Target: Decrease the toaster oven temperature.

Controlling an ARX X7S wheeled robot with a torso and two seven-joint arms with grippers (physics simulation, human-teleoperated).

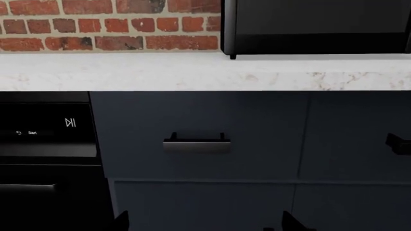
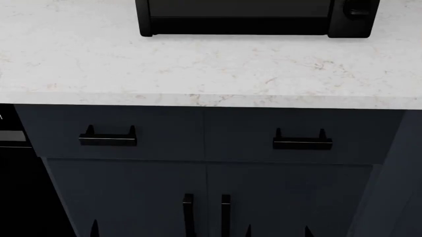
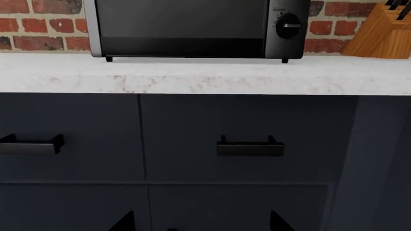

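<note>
The toaster oven (image 2: 237, 17) is a wide black box with a dark glass door, standing at the back of the white marble countertop (image 2: 197, 64). It also shows in the right wrist view (image 3: 186, 26), with a round black knob (image 3: 288, 24) on its right-hand strip, and in part in the left wrist view (image 1: 314, 26). My left gripper (image 1: 205, 224) is open and empty, low in front of the dark blue cabinet. My right gripper (image 3: 201, 224) is open and empty, also low before the cabinet. Both are well below the counter and far from the knobs.
Dark blue drawers with black bar handles (image 2: 108, 138) (image 2: 303, 141) sit under the counter, with cabinet doors below. A black built-in appliance front with a play/pause mark (image 1: 45, 130) is at the left. A wooden knife block (image 3: 382, 31) stands right of the oven before a brick wall (image 1: 109, 24).
</note>
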